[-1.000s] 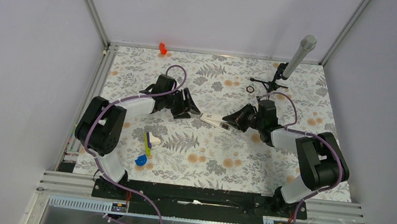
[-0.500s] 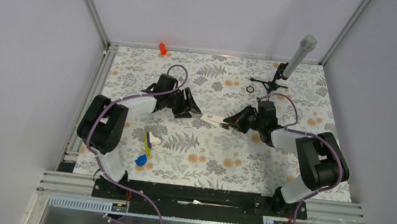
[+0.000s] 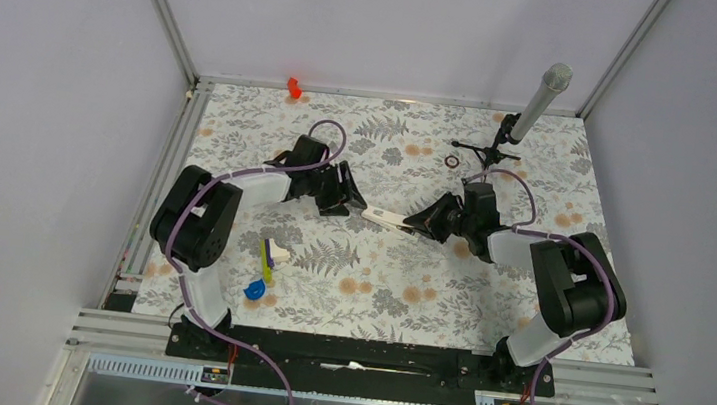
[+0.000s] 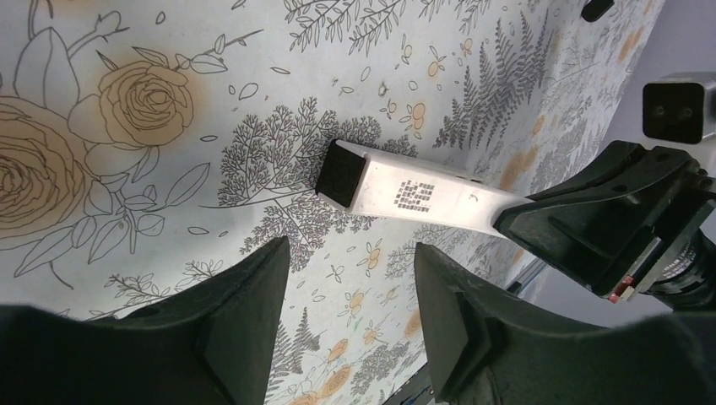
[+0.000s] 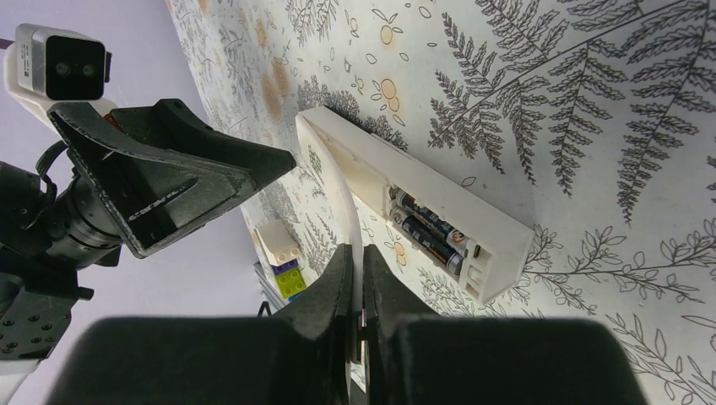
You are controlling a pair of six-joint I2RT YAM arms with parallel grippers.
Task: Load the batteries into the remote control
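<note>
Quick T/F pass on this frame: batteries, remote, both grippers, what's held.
1. Two batteries sit in the open compartment of the remote control. True.
2. The right gripper is open. False: it is shut on a thin white panel.
3. The left gripper holds the remote control. False: its jaws stand open with nothing between them.
4. The remote control lies on the floral table. True.

Lab test cell: aluminium frame (image 3: 163,11), plain walls (image 3: 30,128), floral-papered table (image 3: 408,268)
</note>
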